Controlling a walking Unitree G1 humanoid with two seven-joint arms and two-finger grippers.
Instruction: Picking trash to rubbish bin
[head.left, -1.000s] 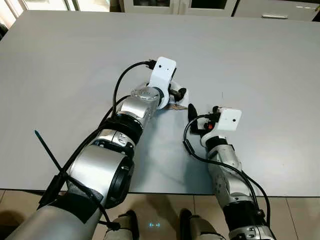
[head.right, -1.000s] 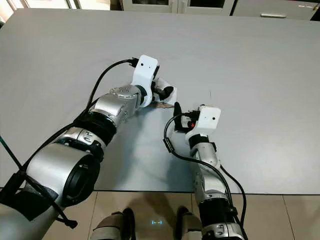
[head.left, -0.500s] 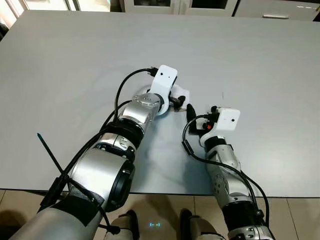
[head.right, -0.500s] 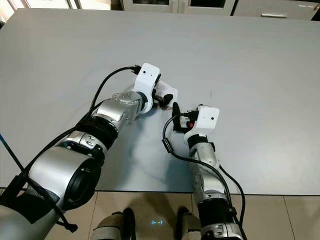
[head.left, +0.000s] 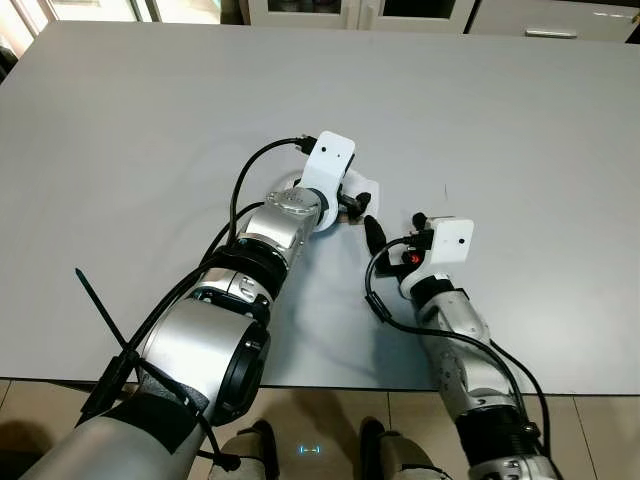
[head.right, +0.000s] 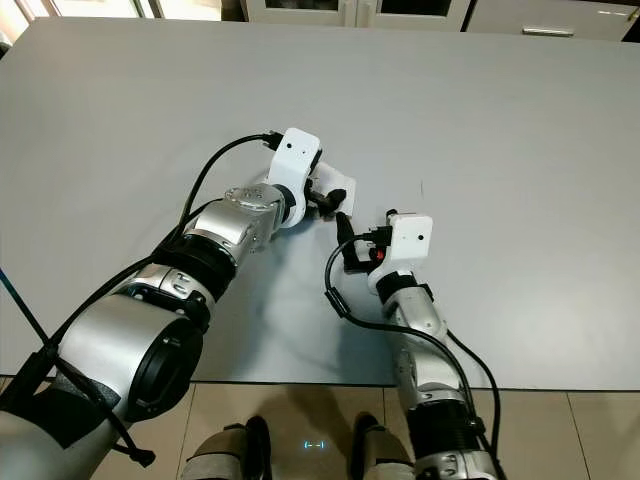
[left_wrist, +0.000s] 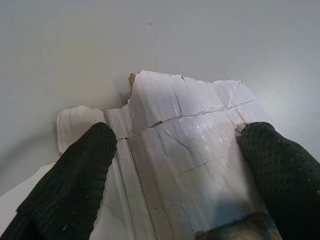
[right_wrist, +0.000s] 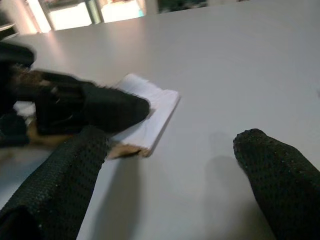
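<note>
A torn scrap of white cardboard (left_wrist: 180, 150) lies flat near the middle of the pale grey tabletop (head.left: 150, 120); its glossy face is creased and cracked in lines, its far edge is ragged, and a brown inner layer shows at one torn corner. The tabletop is smooth and matte, and beyond its far edge stand pale cabinets (head.left: 400, 12). The left gripper (left_wrist: 175, 165) reaches forward from a long silver arm bent at the elbow, its white wrist housing tipped down over the scrap. Its two black, dimple-textured fingers (left_wrist: 75, 175) are spread apart with the cardboard lying between them, resting on or just above it; whether they pinch it I cannot tell. The right gripper (right_wrist: 175, 170) sits just to the right and nearer, its forearm rising from the near table edge with black cables looping beside it. Its jaws stand wide apart, one rough black finger (right_wrist: 65, 170) close to the near edge of the scrap and the other (right_wrist: 280, 175) well to the side over bare tabletop, holding nothing. The left gripper's dark finger (right_wrist: 100, 107) lies across the white scrap ahead of it.
</note>
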